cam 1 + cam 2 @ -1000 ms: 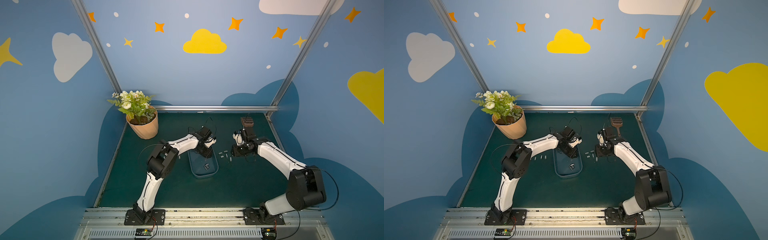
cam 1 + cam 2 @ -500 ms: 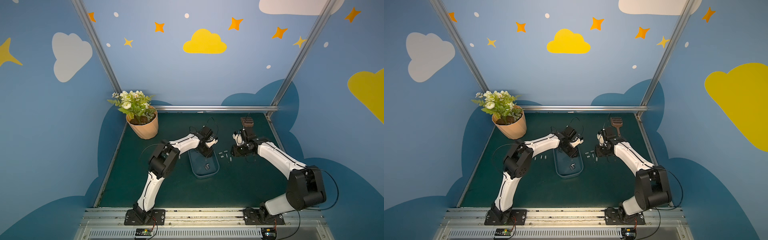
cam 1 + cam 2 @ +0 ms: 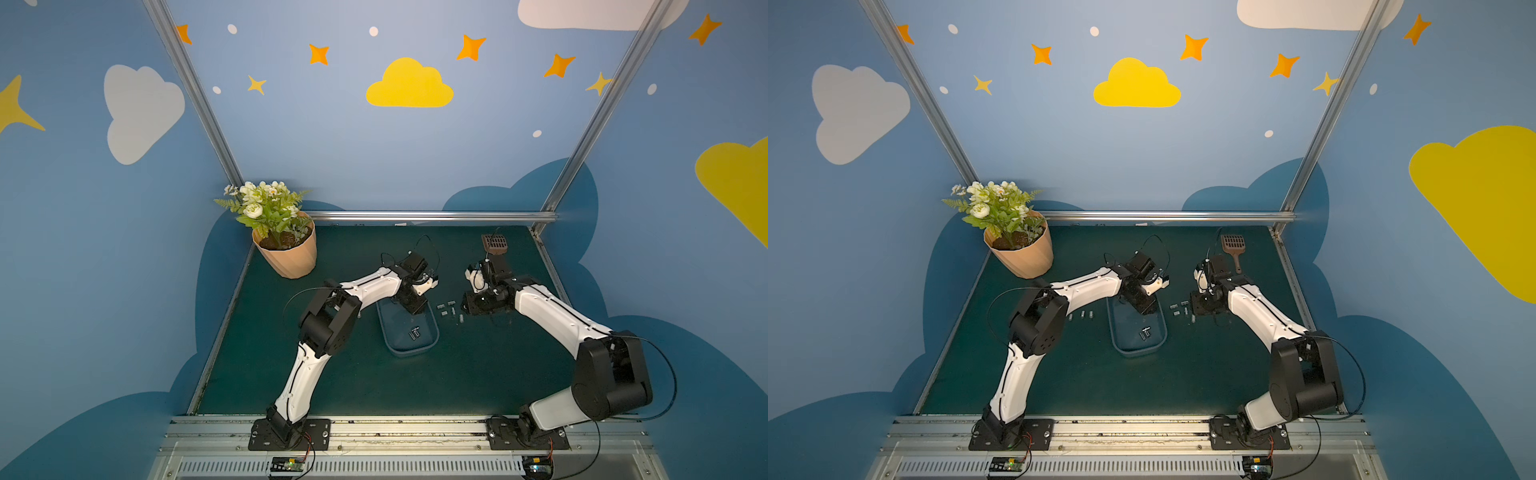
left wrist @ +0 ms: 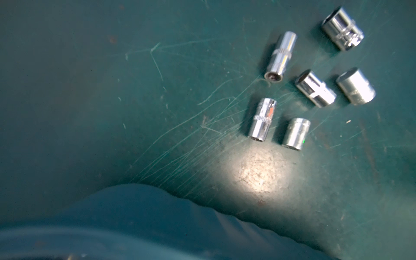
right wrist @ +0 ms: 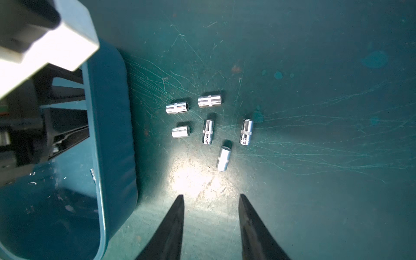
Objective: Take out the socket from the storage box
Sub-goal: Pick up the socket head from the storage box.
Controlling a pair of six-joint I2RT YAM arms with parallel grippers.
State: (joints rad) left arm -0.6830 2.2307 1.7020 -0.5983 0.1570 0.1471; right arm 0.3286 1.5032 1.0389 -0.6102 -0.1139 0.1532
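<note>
Right wrist view shows the right gripper (image 5: 210, 225) with its jaws parted and empty. It hovers over the mat (image 5: 315, 67) just outside the storage box (image 5: 112, 135), on the side where six loose sockets (image 5: 209, 132) lie. In both top views the sockets inside the box (image 3: 414, 333) rest on its floor toward the end nearest the arm bases, while the left gripper (image 3: 417, 309) hangs over the box's far end. The target therefore lies back along the box's length from the left jaws, and the left arm is judged the nearer. Whether the left jaws are parted cannot be told, and the sockets' long axis is too small to read.
</note>
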